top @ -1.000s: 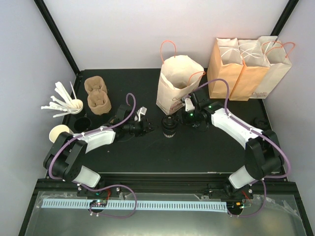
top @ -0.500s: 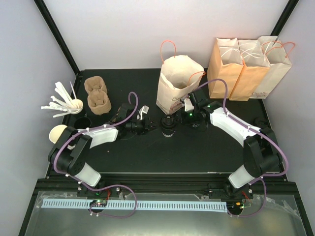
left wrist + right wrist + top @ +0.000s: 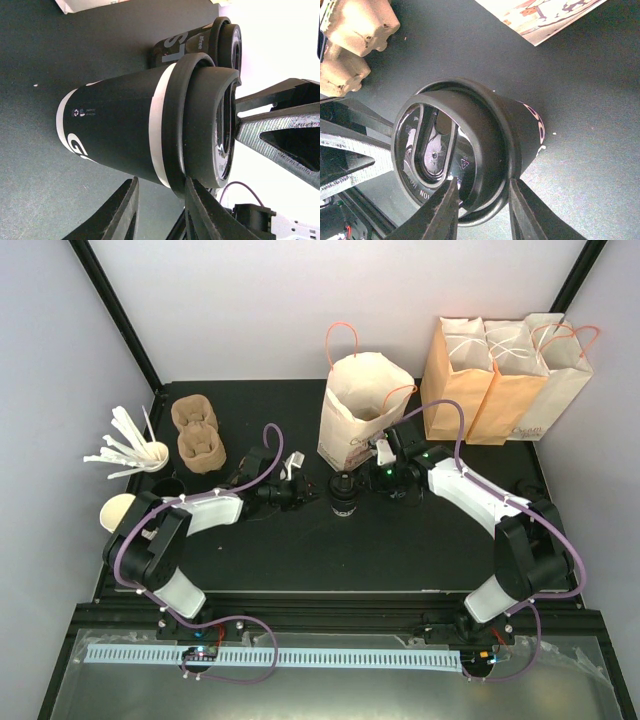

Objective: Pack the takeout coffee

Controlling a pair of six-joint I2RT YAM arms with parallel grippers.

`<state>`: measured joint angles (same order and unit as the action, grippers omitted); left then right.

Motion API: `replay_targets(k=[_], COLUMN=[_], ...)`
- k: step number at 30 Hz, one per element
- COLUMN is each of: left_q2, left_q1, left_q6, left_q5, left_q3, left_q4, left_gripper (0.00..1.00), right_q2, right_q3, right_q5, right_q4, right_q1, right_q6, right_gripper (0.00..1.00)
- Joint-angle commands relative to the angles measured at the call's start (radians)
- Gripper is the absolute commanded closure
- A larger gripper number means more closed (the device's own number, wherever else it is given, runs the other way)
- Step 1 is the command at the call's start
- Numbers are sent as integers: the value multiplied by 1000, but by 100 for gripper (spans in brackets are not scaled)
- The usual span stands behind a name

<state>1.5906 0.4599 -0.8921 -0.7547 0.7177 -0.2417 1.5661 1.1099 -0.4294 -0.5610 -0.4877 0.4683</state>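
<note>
The takeout coffee (image 3: 343,497) stands upright on the black table (image 3: 300,550), just in front of the open paper bag (image 3: 362,405), at the foot of its near side. The cup is black with a white band under its black lid (image 3: 445,150). White lettering on its side starts with a "G", and the rest curves out of sight. A small printed mark beside it is too fine to read. The lid top carries a recycling triangle and embossed letters that I cannot read.

The left gripper (image 3: 161,182) is on the cup's left side, as seen facing the bag. Its jaws are a little apart, the tips beside the lid, just short of the cup. The right gripper (image 3: 482,181) is on the cup's right side. Its jaws are next to the lid, both fingertips outside it. They do not pinch it.

A second black cup (image 3: 192,42), farther to the right of the bag, shows "ST" and "ffee".
</note>
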Motion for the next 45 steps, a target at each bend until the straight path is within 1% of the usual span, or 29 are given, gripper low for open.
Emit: replay_targets(k=[1, 6, 11, 19, 20, 22, 26, 30, 34, 38, 42, 45], left_q2=[13, -26, -39, 5, 8, 13, 25, 42, 51, 69, 81, 83], left_q1=[6, 2, 2, 1, 2, 2, 1, 3, 3, 4, 4, 5], left_q6=[22, 25, 28, 31, 31, 31, 33, 36, 41, 45, 54, 53], left_q5=[3, 21, 44, 34, 35, 36, 34, 31, 36, 41, 59, 70], left_q3=[34, 52, 74, 86, 86, 87, 90, 90, 83, 81, 68, 24], left_q4=[7, 35, 60, 64, 62, 61, 63, 68, 70, 76, 85, 63], left_gripper=[71, 71, 71, 78, 79, 79, 80, 81, 85, 87, 89, 89], right_q2=[5, -18, -11, 26, 30, 37, 58, 63, 59, 53, 47, 39], right_q3=[18, 56, 82, 83, 81, 78, 70, 46, 21, -13, -78, -144], right_q5=[-17, 31, 26, 17, 18, 18, 11, -4, -9, -16, -21, -28], right_q4=[8, -30, -40, -31, -28, -24, -21, -2, 12, 30, 63, 105], right_q1=[-5, -4, -5, -5, -5, -5, -5, -6, -6, -6, -6, -6], right_q6=[-18, -22, -22, -18, -18, -18, -18, -14, -10, -5, 5, 17], right_gripper=[69, 68, 68, 69, 70, 76, 77, 77, 77, 77, 77, 77])
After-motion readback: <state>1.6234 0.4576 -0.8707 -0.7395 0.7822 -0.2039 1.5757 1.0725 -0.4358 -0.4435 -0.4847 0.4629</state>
